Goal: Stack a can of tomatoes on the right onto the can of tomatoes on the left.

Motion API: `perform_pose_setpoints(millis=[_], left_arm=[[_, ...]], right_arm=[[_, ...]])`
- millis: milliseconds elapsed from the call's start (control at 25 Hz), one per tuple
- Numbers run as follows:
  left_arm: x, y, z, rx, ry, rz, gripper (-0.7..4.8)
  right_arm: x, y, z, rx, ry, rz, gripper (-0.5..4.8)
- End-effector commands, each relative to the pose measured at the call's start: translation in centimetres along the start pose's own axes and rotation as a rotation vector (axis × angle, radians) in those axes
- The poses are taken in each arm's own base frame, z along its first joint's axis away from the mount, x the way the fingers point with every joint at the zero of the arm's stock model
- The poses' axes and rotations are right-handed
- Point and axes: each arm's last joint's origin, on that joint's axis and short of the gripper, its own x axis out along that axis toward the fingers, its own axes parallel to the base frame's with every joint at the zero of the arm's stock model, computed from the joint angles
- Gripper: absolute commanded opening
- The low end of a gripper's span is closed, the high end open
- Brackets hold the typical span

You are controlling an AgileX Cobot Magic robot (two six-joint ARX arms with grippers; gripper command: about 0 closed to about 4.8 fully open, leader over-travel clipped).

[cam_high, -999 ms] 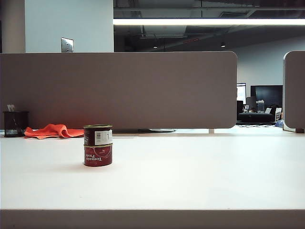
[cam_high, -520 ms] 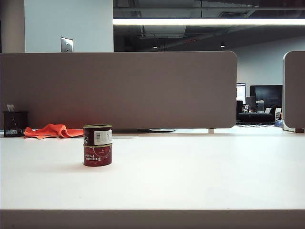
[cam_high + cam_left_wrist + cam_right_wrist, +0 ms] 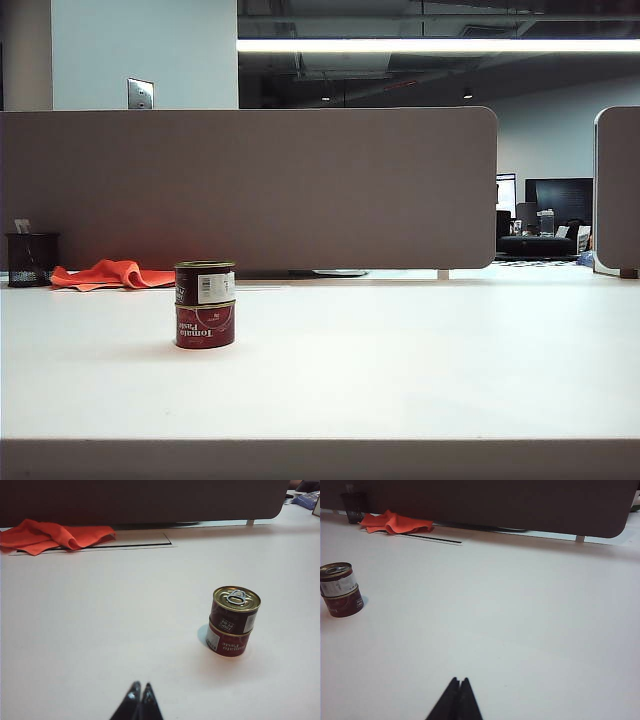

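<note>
Two tomato cans are being shown stacked on the white table [image 3: 420, 370], toward the left of the exterior view and well in front of the grey divider panel [image 3: 300, 190]. The upper can [image 3: 205, 283], dark with a white label patch, is being carried squarely by the lower can [image 3: 205, 326], whose red label is being displayed upside down. In the left wrist view the upper can [image 3: 235, 610] is seen from above, its gold lid and pull ring turned upward, while the lower can [image 3: 227, 640] is being pressed beneath it, the two touching all round the rim. The left gripper [image 3: 139, 690] is being held low over bare table, well apart from the stack, its black fingertips brought together with nothing between them. The right gripper [image 3: 459, 682] is likewise being kept closed and empty over open table, far from the stack, which is being seen off to one edge of its view [image 3: 339, 590]. An orange cloth [image 3: 108, 273] is being left crumpled at the foot of the divider, with a black mesh cup [image 3: 32, 258] just beside it. Neither arm is seen in the exterior view.
</note>
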Motion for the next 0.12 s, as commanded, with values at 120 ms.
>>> perform_pose_setpoints(millis=[120], left_arm=[[-0.03,-0.01,0.24,0.002,-0.015,-0.001,-0.05]], right_arm=[[-0.04,0.00,0.29,0.001,-0.022,0.001,-0.01]])
